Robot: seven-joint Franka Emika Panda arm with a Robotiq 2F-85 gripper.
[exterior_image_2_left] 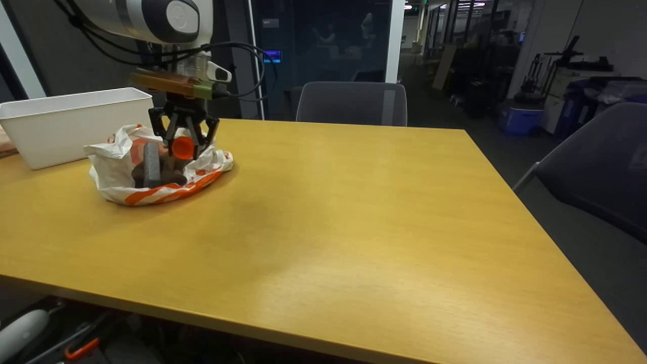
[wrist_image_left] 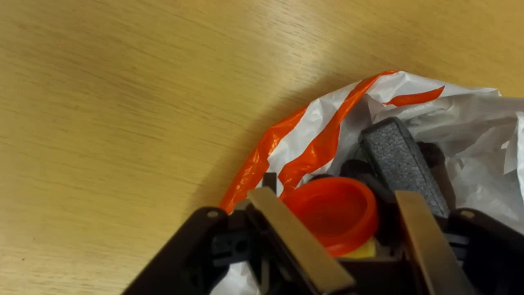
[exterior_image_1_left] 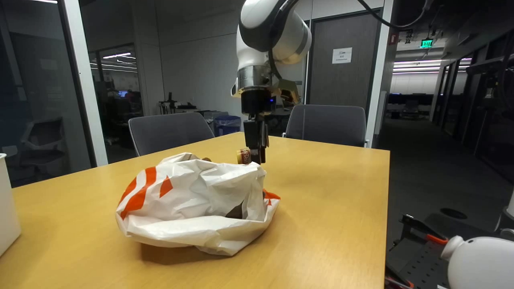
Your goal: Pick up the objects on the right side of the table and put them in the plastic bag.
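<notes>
Orange-ended container (wrist_image_left: 331,215): it sits between the fingers (wrist_image_left: 301,239), which stand about its width apart and appear to grip it, above the plastic bag (exterior_image_1_left: 198,202), near the mouth's orange-striped rim (wrist_image_left: 282,132). Its long axis looks roughly level, running across the fingers, so the coming move seems to turn on getting the whole length inside that rim before letting go. In an exterior view its brown-and-yellow label (exterior_image_1_left: 244,156) shows lettering too small to read. Within the bag lies a grey block (wrist_image_left: 403,164); beneath the bag is the table (exterior_image_2_left: 379,217). Well beyond the bag, a door notice (exterior_image_1_left: 341,55) is illegible, while a green sign (exterior_image_1_left: 426,43) appears to read EXIT.
</notes>
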